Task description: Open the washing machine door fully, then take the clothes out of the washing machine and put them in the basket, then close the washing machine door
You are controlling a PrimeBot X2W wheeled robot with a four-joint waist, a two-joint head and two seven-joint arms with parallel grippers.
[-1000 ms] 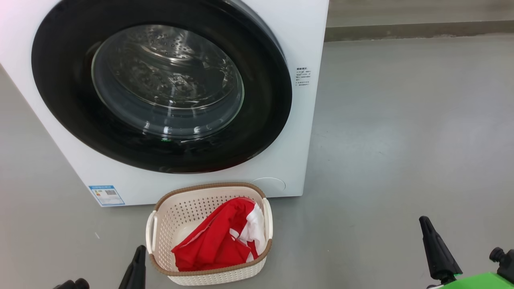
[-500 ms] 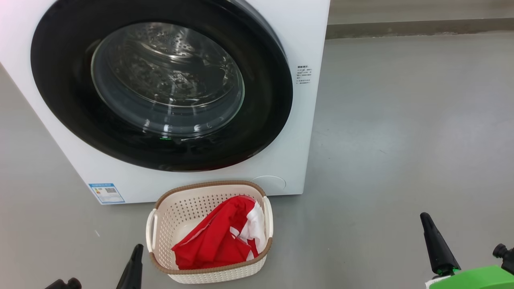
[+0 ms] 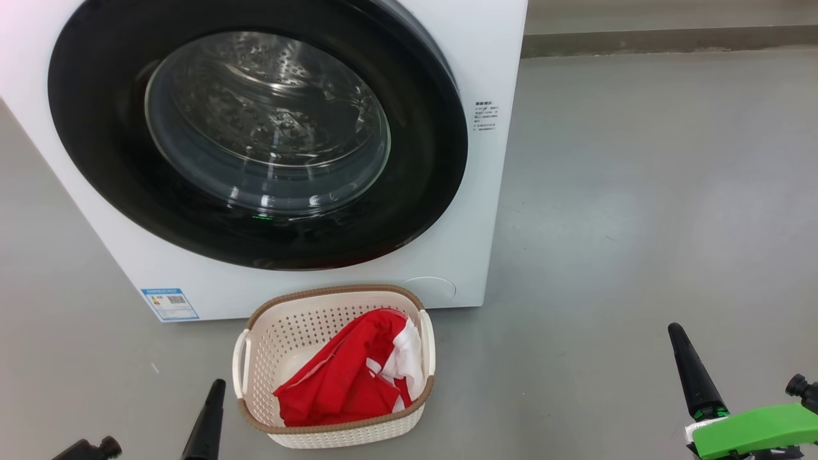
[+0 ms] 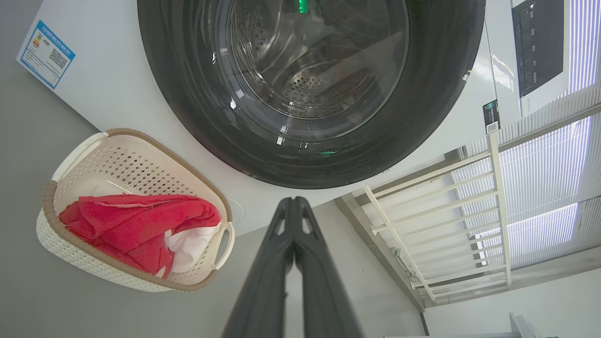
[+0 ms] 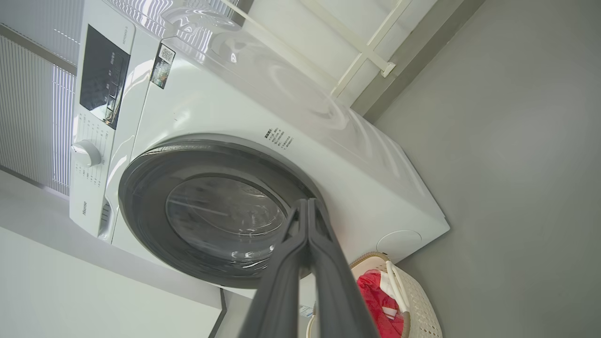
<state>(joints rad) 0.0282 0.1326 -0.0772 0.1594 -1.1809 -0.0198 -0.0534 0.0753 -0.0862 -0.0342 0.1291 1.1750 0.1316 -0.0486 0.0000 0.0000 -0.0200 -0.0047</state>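
- Door latch: the washing machine door (image 3: 255, 134) looks flush against the white front of the washing machine (image 3: 486, 211). I cannot tell whether it has actually caught. If it is only resting, it could swing out over the basket.
- Nudged basket: the left gripper (image 3: 217, 387) hangs just beside the basket (image 3: 332, 429), at about 8 o'clock from it, with its fingers pressed together and holding nothing. A sideways sweep of that arm could tip or push the light plastic basket.
- Spilling cloth: the clothes (image 3: 339, 390) bunch toward 3 o'clock inside the basket, and a white panel rides up against the rim by the handle. A knock there could drag fabric onto the floor.
- Missed garment: through the glass I see only bare steel drum and no red. The lower drum is dim with reflections, so a small piece could hide there.
- Right gripper (image 3: 677, 337): closed and empty, well apart from the basket at about 4 o'clock, so I judge it little risk.
- Look of the things: the door is glossy black with a bulging clear window. The basket is cream and perforated with a brown woven-look rim, and it sits on the floor at 6 o'clock from the door, close to the machine's front. The clothes are a soft red heap with white parts that lies wholly inside the basket.
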